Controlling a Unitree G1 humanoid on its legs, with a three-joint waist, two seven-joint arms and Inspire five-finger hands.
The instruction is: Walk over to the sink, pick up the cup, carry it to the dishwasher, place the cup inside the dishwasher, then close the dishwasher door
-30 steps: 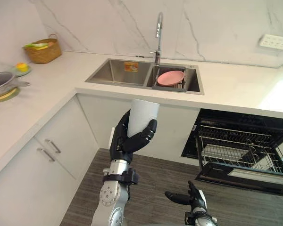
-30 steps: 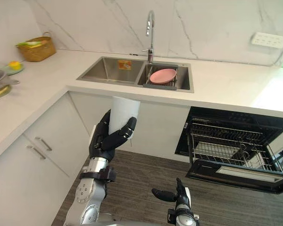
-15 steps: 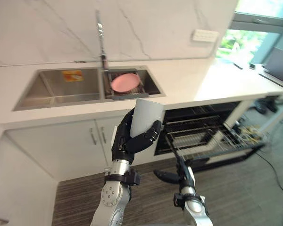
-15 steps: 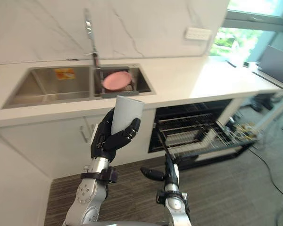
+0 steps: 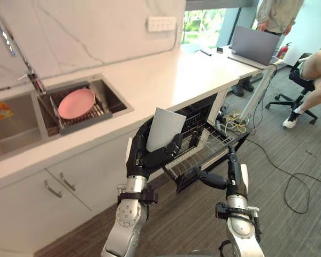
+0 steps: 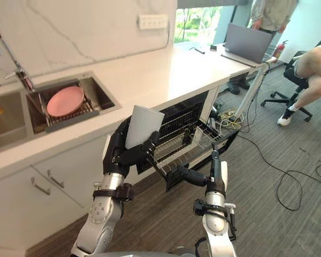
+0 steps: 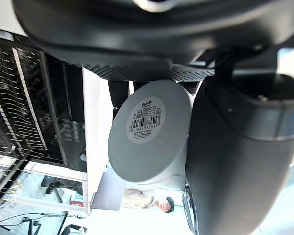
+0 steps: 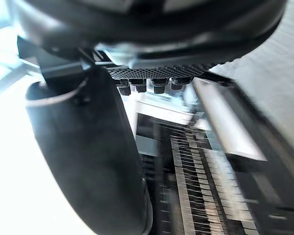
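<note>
Well, the long white counter (image 5: 166, 75) runs across the room. Under it the dishwasher (image 5: 201, 111) stands open, with its wire rack (image 5: 214, 140) pulled out. The sink (image 5: 111, 98) holds a pink plate (image 5: 76, 103). The left hand (image 5: 142, 156) wraps its fingers round the white cup (image 5: 166, 128) and holds it up in front of the dishwasher. The right hand (image 5: 231, 179) hangs lower, near the rack, fingers straight and holding nothing.

sink (image 5: 10, 134) cropped left, seated person (image 5: 314, 72) cropped
</note>
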